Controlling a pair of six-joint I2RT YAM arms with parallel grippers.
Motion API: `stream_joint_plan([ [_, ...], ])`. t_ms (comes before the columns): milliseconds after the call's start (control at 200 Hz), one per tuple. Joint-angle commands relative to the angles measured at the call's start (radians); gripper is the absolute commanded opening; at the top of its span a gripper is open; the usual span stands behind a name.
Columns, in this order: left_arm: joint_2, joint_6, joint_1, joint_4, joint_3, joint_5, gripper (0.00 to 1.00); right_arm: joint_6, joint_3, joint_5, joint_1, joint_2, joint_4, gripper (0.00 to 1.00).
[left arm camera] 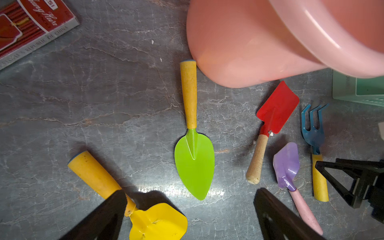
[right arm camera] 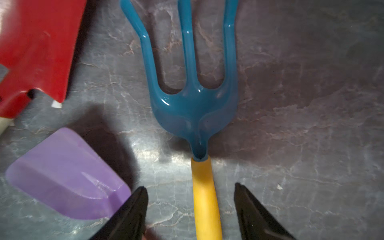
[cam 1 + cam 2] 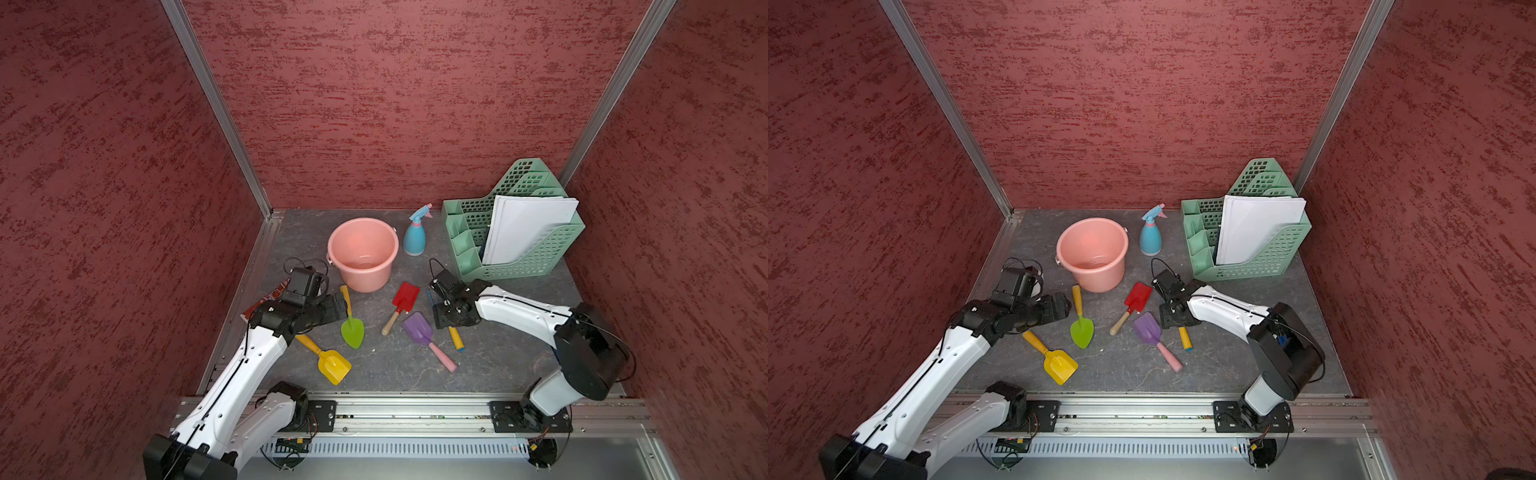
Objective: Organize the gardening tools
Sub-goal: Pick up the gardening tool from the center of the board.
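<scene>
Top views: pink bucket [image 3: 365, 279] shows its bare floor; green organizer [image 3: 519, 266] holds white papers [image 3: 530, 228]; spray bottle [image 3: 414, 239] stands between them.
Left wrist: left gripper [image 1: 191, 192] jaws spread wide over green trowel [image 1: 194, 164] lying on the table [image 1: 104, 93] beside the bucket; packet [image 1: 31, 25] reads "REPUBLIC OF CHINA".
Right wrist: right gripper [image 2: 190, 186] jaws spread, straddling the yellow handle of the fork [image 2: 195, 104], gaps both sides; purple scoop [image 2: 66, 174] alongside.
</scene>
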Motion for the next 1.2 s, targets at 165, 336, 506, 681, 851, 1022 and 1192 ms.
stream_joint_plan([
  [165, -0.007, 0.018, 0.009, 0.031, -0.018, 0.024, 1.00, -0.028, -0.010, -0.028, 0.005, 0.079, 0.045, 0.55],
  [336, -0.008, 0.018, 0.011, 0.036, -0.020, 0.026, 1.00, -0.032, -0.031, -0.055, -0.004, 0.108, 0.065, 0.40],
  [506, -0.014, 0.021, 0.009, 0.036, -0.021, 0.029, 1.00, -0.021, -0.028, -0.038, -0.006, 0.106, 0.071, 0.15],
  [681, -0.018, 0.025, 0.009, 0.039, -0.017, 0.040, 1.00, -0.028, -0.004, -0.010, -0.007, 0.065, 0.059, 0.00],
  [851, -0.042, 0.050, 0.005, 0.062, -0.002, 0.104, 1.00, -0.032, 0.004, 0.016, -0.007, -0.054, 0.072, 0.00],
  [1022, -0.070, 0.087, -0.011, 0.097, 0.019, 0.214, 1.00, -0.051, 0.012, 0.009, -0.004, -0.240, 0.142, 0.00],
  [1192, -0.067, 0.110, -0.031, 0.185, 0.036, 0.416, 1.00, -0.106, 0.001, -0.080, 0.016, -0.399, 0.369, 0.00],
])
